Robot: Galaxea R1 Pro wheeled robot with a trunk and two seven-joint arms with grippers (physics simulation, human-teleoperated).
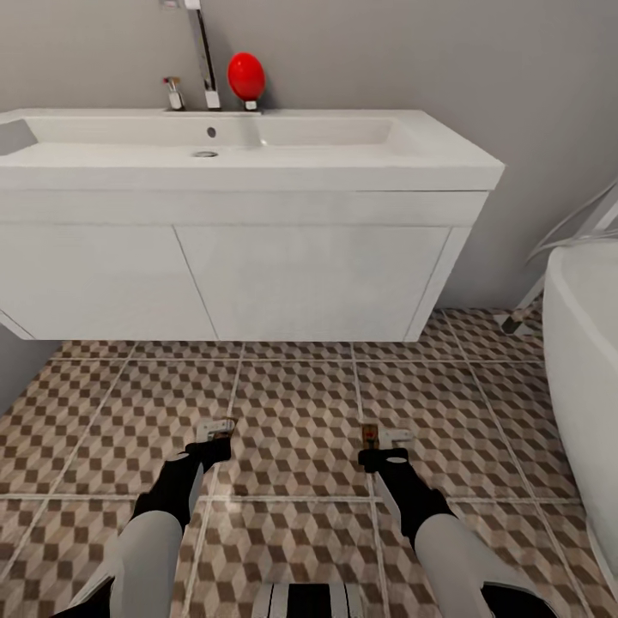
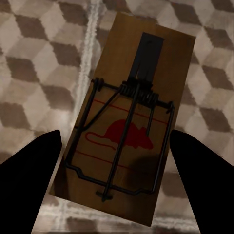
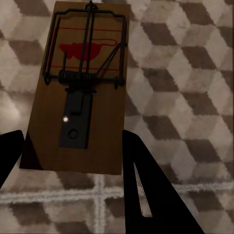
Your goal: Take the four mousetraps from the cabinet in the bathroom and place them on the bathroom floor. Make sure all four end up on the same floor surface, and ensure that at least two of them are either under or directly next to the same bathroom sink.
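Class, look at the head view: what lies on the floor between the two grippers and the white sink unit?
Nothing: in the head view, bare cube-patterned floor runs from the left gripper and right gripper to the sink vanity.

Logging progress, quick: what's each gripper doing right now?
Left gripper: shut on a tan wooden mousetrap.
Right gripper: shut on another tan wooden mousetrap.
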